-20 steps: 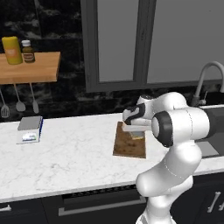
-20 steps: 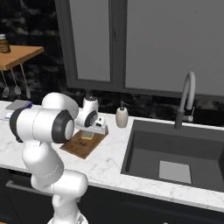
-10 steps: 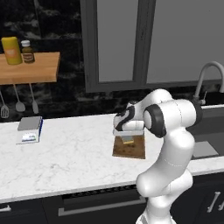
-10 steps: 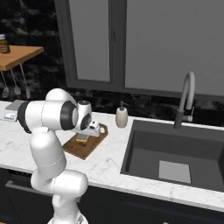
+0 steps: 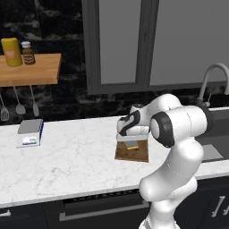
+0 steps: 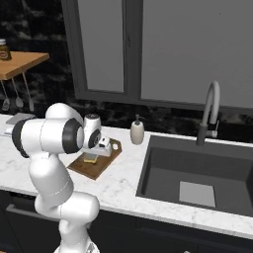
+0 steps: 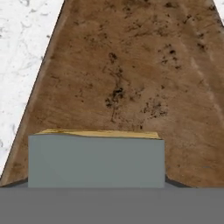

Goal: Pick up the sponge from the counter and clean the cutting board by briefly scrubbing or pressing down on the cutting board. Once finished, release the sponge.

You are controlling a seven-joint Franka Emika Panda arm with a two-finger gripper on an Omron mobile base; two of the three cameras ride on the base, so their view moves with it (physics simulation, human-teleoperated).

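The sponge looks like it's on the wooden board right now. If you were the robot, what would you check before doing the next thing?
1. Sponge in the gripper: ok, it sits right at the fingertips in the hand view.
2. Sponge over the board, not the counter: ok, brown wood lies all around it.
3. Sponge pressed on the wood: cannot tell, contact is hidden by the hand.
4. Board flat on the counter: ok.
5. Soap bottle clear of the arm: ok, it stands apart behind the board.
6. Room left on the board to scrub: ok, bare wood stretches ahead.
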